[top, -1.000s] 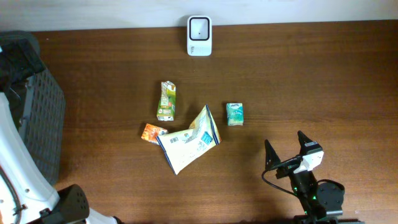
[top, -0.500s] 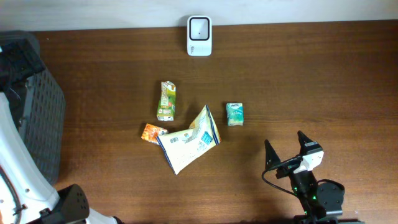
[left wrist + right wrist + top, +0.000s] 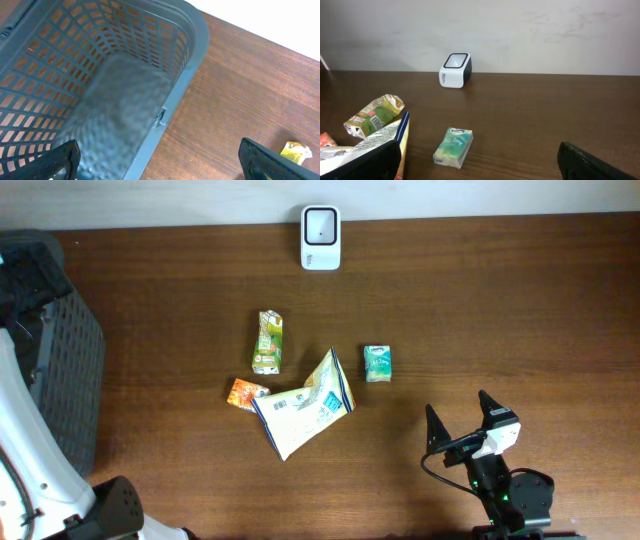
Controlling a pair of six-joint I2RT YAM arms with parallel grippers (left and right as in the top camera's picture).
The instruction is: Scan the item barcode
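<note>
The right gripper [image 3: 460, 416], near the tabletop's [image 3: 500, 300] front edge, has fingers wide apart and empty. The left gripper [image 3: 159, 160], over the basket [image 3: 196, 45], likewise.

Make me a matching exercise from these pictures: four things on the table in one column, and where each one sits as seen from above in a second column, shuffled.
Things:
1. white scanner
2. teal pack
3. orange packet
4. grey basket

Places:
A. at the left edge of the table
B. at the far edge of the table, alone
C. just right of the crumpled bag, apart from it
D. at the crumpled bag's left end, below the green carton

Pairs: 1-B, 2-C, 3-D, 4-A
</note>
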